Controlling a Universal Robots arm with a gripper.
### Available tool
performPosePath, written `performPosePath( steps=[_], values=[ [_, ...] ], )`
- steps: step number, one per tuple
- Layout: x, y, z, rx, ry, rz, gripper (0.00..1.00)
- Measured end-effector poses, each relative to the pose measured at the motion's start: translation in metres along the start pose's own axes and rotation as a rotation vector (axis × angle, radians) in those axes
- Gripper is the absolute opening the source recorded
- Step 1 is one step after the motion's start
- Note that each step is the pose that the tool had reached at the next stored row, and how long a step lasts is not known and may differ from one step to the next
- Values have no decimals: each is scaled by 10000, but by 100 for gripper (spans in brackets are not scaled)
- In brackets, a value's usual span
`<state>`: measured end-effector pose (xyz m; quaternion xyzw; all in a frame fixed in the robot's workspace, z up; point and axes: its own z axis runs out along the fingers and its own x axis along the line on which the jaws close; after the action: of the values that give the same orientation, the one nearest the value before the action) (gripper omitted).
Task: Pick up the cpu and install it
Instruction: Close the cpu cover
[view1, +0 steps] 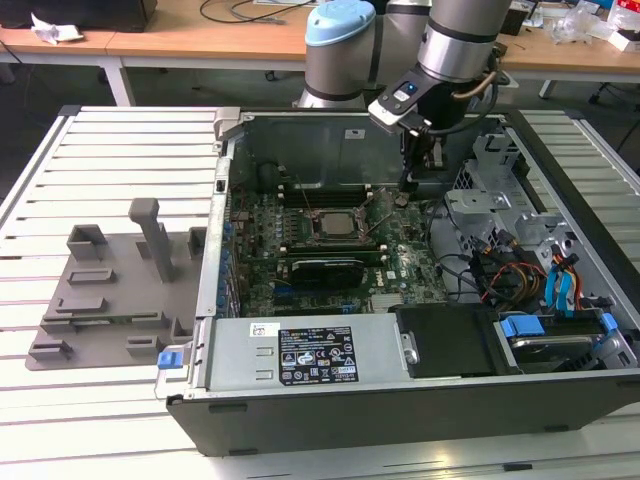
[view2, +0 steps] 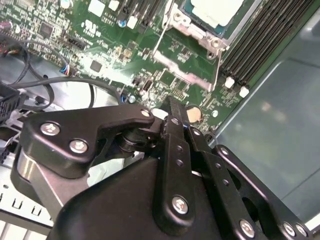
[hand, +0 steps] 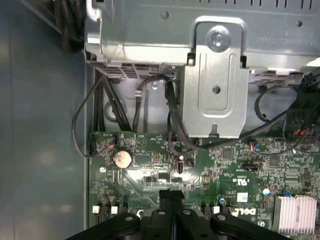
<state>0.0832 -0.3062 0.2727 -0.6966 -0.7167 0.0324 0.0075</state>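
Marking the cpu (view1: 337, 222) as lying flat inside the socket frame (view1: 311, 228), pale metal top up, mid motherboard (view1: 400, 265). Cannot tell whether the frame's lever is latched.

Reading the gripper (hand: 171, 194) as clenched on nothing, with fingertips (view2: 170, 105) pressed together. Placing it low over the board, near the coin cell battery (hand: 122, 159), apart from the cpu and off toward the exterior view's right of the socket.

Judging pick and seating as done. Step in hand looks like either backing off or dealing with the socket latch; hard to say which.

Calls for, in any further move here, staying clear of the black cables (hand: 67, 25) and the metal drive cage (hand: 215, 85) close by. Same for the memory slots (view2: 260, 45) flanking the socket.

Further out: open computer case (view1: 420, 415) on the slatted bench (view1: 110, 150). Grey parts fixture (view1: 110, 300) at the exterior view's left, well apart from the work.
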Motion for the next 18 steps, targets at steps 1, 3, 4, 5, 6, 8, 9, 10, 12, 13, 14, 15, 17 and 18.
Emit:
performPosePath(
  steps=[1,3,4,5,6,8,9,10,12,13,14,15,17,18],
  values=[
    [1,-36,5,0,0,2,11],
    [3,-88,13,0,0,0,11],
    [3,-93,21,0,0,1,11],
    [4,-93,29,0,0,0,11],
    [4,-90,42,0,-1,0,11],
    [8,-63,74,0,-38,-9,11],
    [11,-51,106,-3,-84,-143,11],
    [13,-46,130,-8,-108,-289,11],
    [17,-44,181,-14,-121,-429,11],
    [18,-50,208,-13,-121,-430,11],
    [19,-55,223,-14,-120,-430,11],
    [20,-69,228,-13,-122,-431,11],
    [21,-113,232,-14,-122,-430,11],
    [22,-162,235,-15,-123,-431,11]
  ],
)
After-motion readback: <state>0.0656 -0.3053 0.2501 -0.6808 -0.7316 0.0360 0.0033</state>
